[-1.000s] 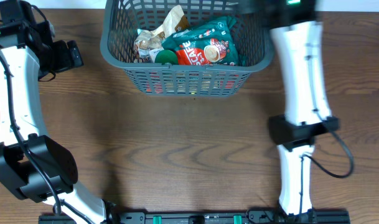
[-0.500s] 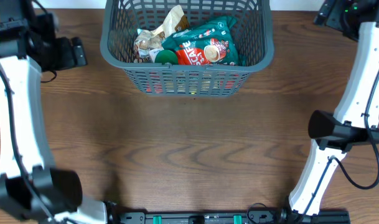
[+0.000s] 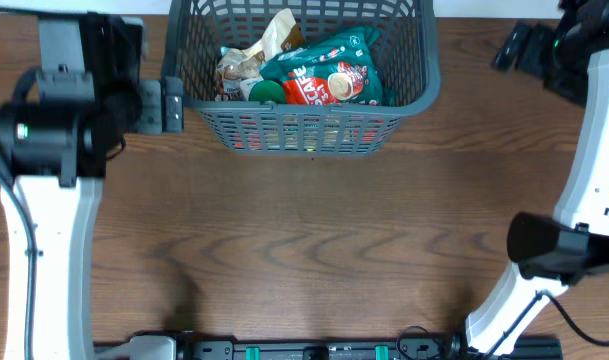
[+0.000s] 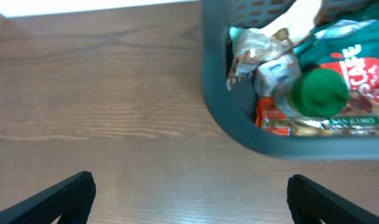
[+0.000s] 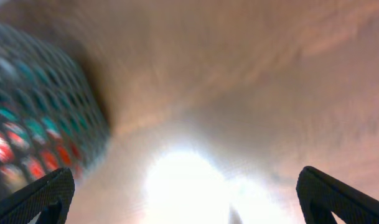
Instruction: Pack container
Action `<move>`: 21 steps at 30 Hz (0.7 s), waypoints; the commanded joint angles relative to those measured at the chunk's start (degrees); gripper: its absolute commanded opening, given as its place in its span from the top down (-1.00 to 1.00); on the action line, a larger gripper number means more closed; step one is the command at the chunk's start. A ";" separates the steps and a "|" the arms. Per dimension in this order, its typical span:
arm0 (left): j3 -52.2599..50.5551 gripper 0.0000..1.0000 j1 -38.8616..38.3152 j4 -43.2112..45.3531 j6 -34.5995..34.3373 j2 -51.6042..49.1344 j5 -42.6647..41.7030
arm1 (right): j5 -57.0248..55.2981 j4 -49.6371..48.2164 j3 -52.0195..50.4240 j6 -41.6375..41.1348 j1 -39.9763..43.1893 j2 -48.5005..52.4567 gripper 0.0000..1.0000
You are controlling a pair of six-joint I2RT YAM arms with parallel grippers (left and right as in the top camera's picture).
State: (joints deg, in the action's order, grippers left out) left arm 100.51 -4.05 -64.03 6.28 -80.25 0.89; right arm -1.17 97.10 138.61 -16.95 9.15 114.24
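Observation:
The container (image 3: 300,128) is a dark gray mesh basket at the table's far middle. It holds a green and red snack bag (image 3: 329,72), a crumpled pale wrapper (image 3: 242,62) and an item with a green cap (image 3: 266,91). My left gripper (image 3: 171,105) is open and empty, just left of the basket's left wall; the left wrist view shows the basket rim (image 4: 221,118) and the green cap (image 4: 318,92) ahead of its jaws (image 4: 189,199). My right gripper (image 3: 514,45) is open and empty, to the right of the basket; its blurred wrist view shows the basket's mesh side (image 5: 33,118) at left and its jaws (image 5: 189,199).
The wooden table (image 3: 304,240) runs from the basket to the front edge. The left arm's white link (image 3: 54,250) stands over the left side. The right arm's white link (image 3: 594,180) stands at the right edge. A bright glare (image 5: 186,183) covers the table in the right wrist view.
My left gripper has moved right, up to the basket's left wall. My right arm has swung away from the basket's right side to the far right. The basket's contents have not moved.

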 commanded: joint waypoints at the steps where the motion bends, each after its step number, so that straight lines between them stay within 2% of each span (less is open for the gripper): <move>1: -6.21 -0.96 -1.66 1.70 1.05 4.55 1.29 | -1.64 0.02 -9.97 0.22 -0.94 -3.13 -0.99; 4: -14.29 -0.97 -2.67 5.33 1.03 9.09 1.27 | -2.05 -1.42 -18.67 -0.98 -1.81 -6.36 -0.99; 7: -23.43 -0.97 -3.69 10.01 1.22 13.88 1.01 | -3.43 -6.88 -29.03 -2.12 -4.11 -10.99 -0.98; 15: -49.00 -0.97 -5.03 26.73 2.67 28.22 -4.15 | -6.82 -31.12 -60.92 -6.99 -14.88 -28.20 -0.98; 18: -55.78 -0.97 -5.03 32.28 1.25 33.99 -5.01 | -9.55 -38.27 -70.27 -9.03 -18.75 -33.14 -0.99; 21: -59.65 -0.97 -5.05 34.18 1.14 39.23 -4.98 | -12.31 -42.82 -77.92 -10.47 -22.16 -37.18 -0.98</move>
State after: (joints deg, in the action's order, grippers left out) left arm 43.33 -8.91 -31.33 7.70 -45.58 -2.92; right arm -8.97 56.23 66.35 -24.25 -10.46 80.25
